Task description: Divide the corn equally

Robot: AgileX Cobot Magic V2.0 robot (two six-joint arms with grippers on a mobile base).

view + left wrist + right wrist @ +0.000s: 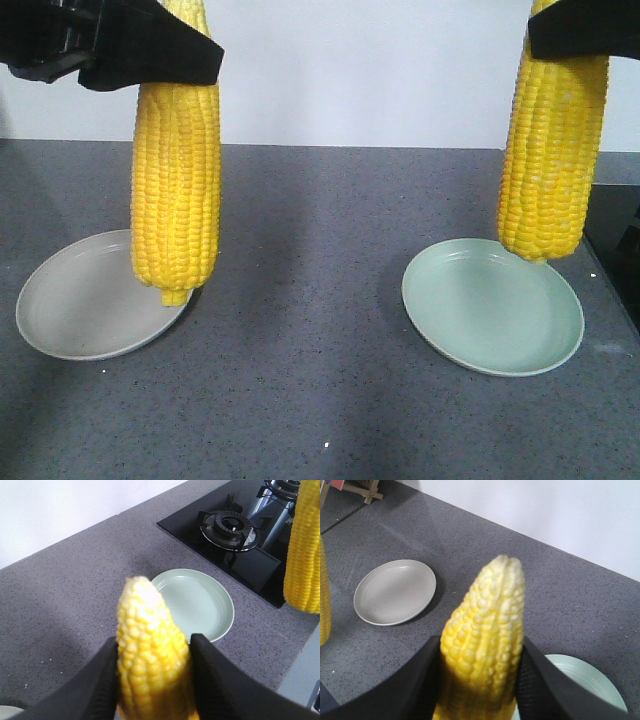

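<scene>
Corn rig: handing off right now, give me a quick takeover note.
Left hand: shut on the left cob, hanging vertical, tip down above the grey plate.
Right hand: shut on the right cob, hanging vertical, tip above the far edge of the green plate.
Done: one cob lifted per hand, each near its plate.
Left: both plates have no corn on them; lower and release one cob onto each. No other cobs in view.

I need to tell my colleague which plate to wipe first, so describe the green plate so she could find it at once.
On the grey speckled counter sit two round plates. The green plate lies nearest the black gas hob, under the corn in the right gripper. It is pale mint; the other plate is grey-white.
</scene>
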